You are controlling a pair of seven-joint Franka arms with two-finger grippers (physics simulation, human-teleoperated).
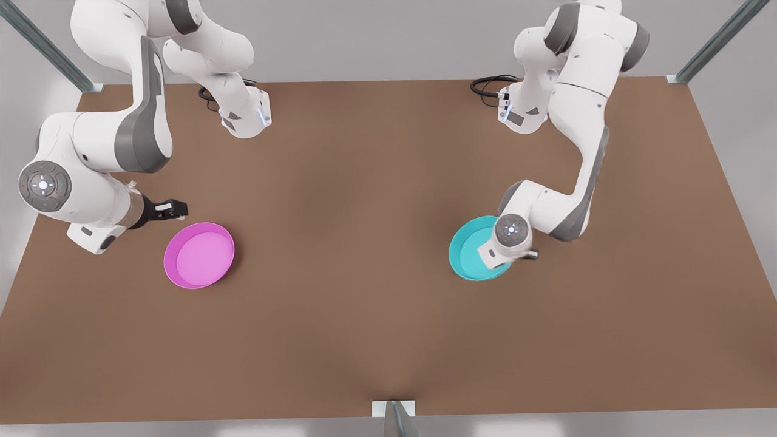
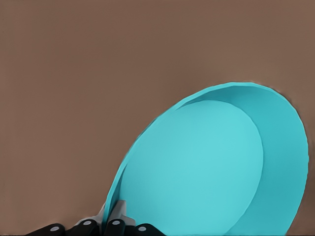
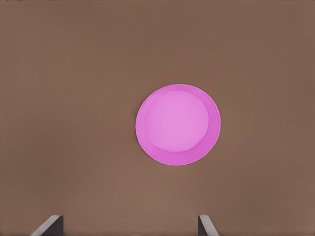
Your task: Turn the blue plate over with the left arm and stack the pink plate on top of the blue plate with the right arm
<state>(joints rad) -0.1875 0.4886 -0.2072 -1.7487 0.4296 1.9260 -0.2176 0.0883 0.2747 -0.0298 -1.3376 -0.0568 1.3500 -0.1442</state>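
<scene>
The blue plate (image 1: pixel 468 254) lies open side up on the brown table at the front view's right. My left gripper (image 2: pixel 112 217) is shut on its rim, one finger inside and one outside; in the front view the left arm's wrist (image 1: pixel 510 238) covers that side of the plate. The pink plate (image 1: pixel 199 255) rests open side up at the front view's left. My right gripper (image 1: pixel 174 209) hovers open just beyond the pink plate's far-left edge, and the right wrist view looks down on the pink plate (image 3: pixel 178 124) from well above.
The brown table (image 1: pixel 364 315) stretches wide between the two plates. Arm bases with black cables (image 1: pixel 488 85) stand at the back. Metal frame posts rise at the back corners, and a bracket (image 1: pixel 393 411) sits at the front edge.
</scene>
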